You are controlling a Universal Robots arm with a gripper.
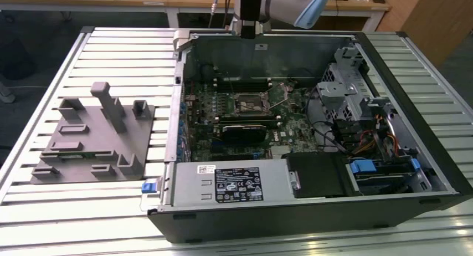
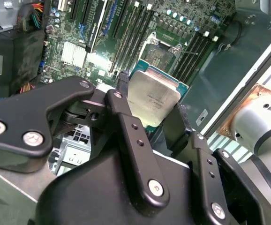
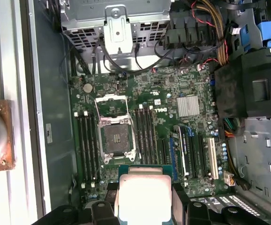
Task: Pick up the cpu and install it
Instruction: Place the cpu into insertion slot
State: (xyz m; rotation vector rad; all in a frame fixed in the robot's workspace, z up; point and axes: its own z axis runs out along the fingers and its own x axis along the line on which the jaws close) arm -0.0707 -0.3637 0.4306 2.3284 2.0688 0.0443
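So the PC case (image 1: 310,211) is lying on its side on the slatted worktop (image 1: 111,51) with the side panel off. I'd guess that's the whole point: the motherboard (image 3: 173,117) faces straight up and the arm (image 1: 251,6) can come at it from above. The socket (image 3: 114,136) has its metal retention frame flipped open and the well looks bare, so it's ready to take the chip. The grey tray (image 1: 88,139) sits on the worktop just beside the case, on the exterior view's left.

The tool (image 2: 150,101) is clamped on the cpu (image 2: 153,91). The two black fingers (image 2: 126,122) pinch it by opposite edges right at their tips. The chip is held flat with its silver-grey metal top facing the wrist cameras. That makes sense to me, since the contact side has to point down at the board and an edge grip keeps the fingers off it.

As for where it is, the cpu is up in the air over the open case, not seated in anything. In both wrist views it hangs between the fingertips with the board well below it. The socket isn't under it, since the first wrist view shows the open socket off to one side of the chip with the memory slots (image 3: 147,136) alongside. My read is it's carried and roughly squared up, but not yet over the hole.
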